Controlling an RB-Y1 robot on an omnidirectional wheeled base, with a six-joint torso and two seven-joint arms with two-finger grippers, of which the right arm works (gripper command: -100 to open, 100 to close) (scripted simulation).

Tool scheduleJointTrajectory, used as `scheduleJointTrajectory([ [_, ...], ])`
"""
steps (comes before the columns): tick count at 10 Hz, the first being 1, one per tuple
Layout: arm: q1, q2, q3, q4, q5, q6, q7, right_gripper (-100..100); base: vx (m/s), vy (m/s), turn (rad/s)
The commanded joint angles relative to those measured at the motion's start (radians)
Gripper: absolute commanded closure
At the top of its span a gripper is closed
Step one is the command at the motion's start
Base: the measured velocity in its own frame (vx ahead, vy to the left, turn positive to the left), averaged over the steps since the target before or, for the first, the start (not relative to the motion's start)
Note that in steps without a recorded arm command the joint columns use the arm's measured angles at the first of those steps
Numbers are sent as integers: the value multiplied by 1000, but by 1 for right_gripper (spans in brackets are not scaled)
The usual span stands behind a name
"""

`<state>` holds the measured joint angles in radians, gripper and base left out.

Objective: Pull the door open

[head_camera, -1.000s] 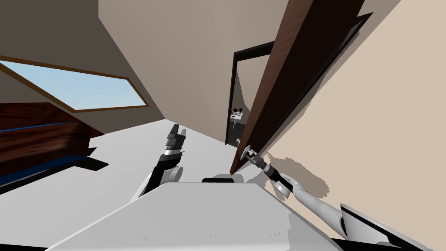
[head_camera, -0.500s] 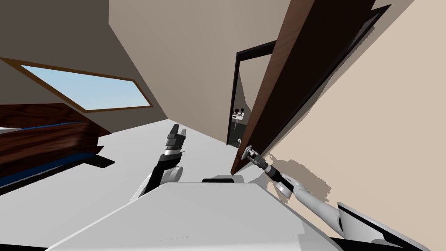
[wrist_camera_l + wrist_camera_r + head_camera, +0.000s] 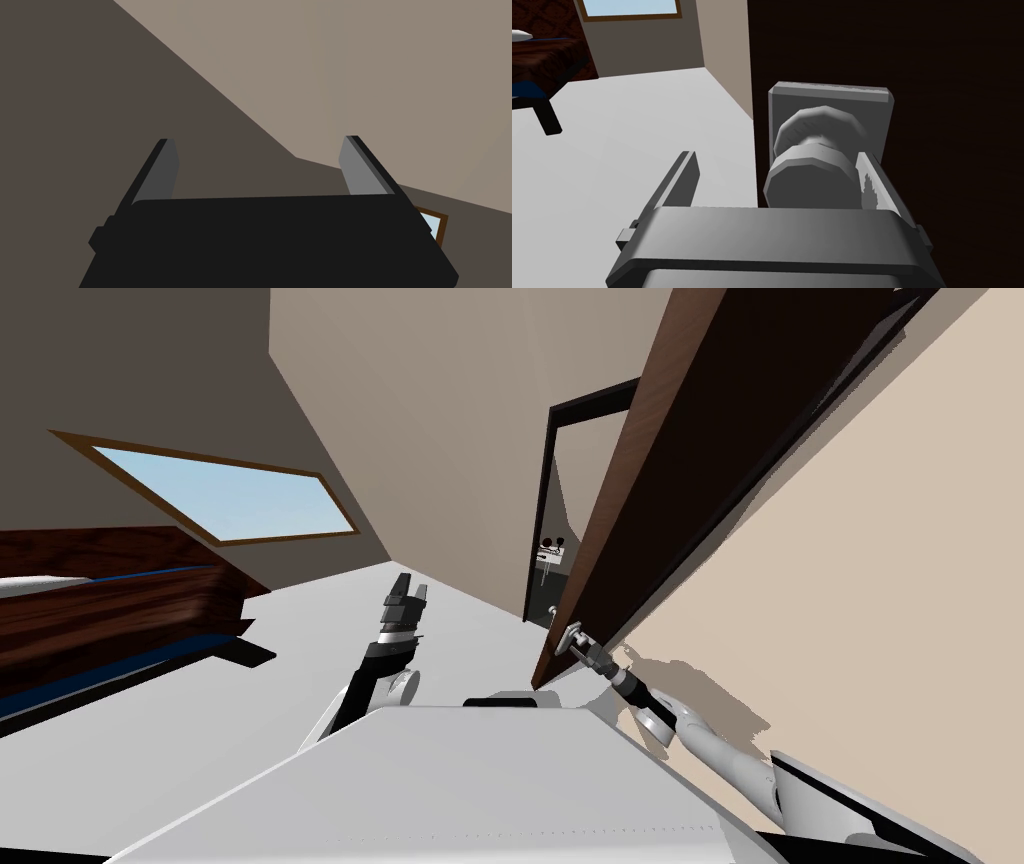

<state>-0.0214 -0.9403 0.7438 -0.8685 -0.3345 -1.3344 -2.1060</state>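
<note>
A dark brown door (image 3: pixel 640 488) stands ajar on my right, its edge toward me. In the right wrist view the door (image 3: pixel 937 75) carries a grey round knob (image 3: pixel 812 170) on a square grey plate (image 3: pixel 832 97). My right gripper (image 3: pixel 774 156) is open around the knob, which rests against one finger (image 3: pixel 869 182); the other finger stands apart from it, off the door's edge. In the head view the right gripper (image 3: pixel 578 643) reaches the knob (image 3: pixel 572 635) low on the door. My left gripper (image 3: pixel 408 585) is raised in front of my chest, and its fingers (image 3: pixel 160 170) are open with nothing between them.
A beige wall (image 3: pixel 850 588) runs close along my right, behind the door. The door's own doorway with a black frame (image 3: pixel 552 468) lies beyond the door's edge. A dark wooden bed (image 3: pixel 100 608) stands far left under a window (image 3: pixel 220 493). Pale floor (image 3: pixel 300 628) stretches between.
The whole head view has slid right, so I have turned or moved. The door's dark face shows wider, swung a little further out. My right gripper stays at the knob.
</note>
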Motion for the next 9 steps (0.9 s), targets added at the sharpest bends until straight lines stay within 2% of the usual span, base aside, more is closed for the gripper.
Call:
scheduleJointTrajectory([
  [1,14,23,28,-6,18,-28,-6,100,11,20,12],
  [9,14,23,28,-6,18,-28,-6,100,1,3,2],
])
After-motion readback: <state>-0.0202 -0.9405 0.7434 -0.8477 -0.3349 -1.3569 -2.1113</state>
